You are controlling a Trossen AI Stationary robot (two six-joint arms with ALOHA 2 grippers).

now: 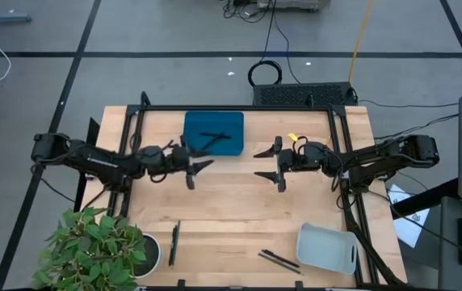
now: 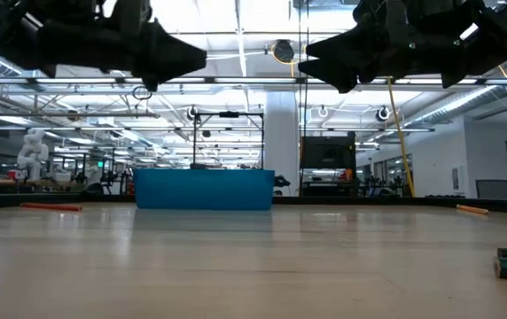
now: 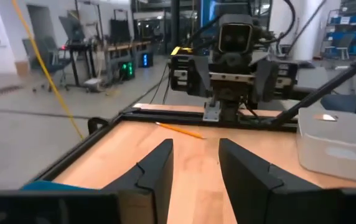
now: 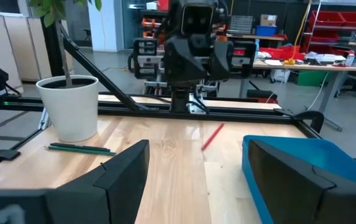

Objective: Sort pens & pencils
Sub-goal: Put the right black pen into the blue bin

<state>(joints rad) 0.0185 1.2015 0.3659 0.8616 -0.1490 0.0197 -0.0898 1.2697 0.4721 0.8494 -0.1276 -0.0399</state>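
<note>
A blue tray (image 1: 213,133) sits at the table's far middle with thin black pens (image 1: 215,137) lying in it. A red pencil (image 4: 212,135) and an orange pencil (image 3: 181,129) lie flat on the wood. Dark sticks lie near the front edge: two (image 1: 174,242) by the plant pot, two (image 1: 278,259) beside the grey bin. My left gripper (image 1: 197,171) hangs open above the table just in front of the tray's left half, nothing between its fingers (image 3: 156,171). My right gripper (image 1: 262,163) faces it from the right, open wide and empty.
A pale grey bin (image 1: 326,249) stands at the near right corner. A potted plant (image 1: 94,250) in a white pot (image 4: 71,106) stands at the near left corner. A black frame (image 1: 239,107) runs along the table's far and side edges. Bare wood lies between the grippers and the front edge.
</note>
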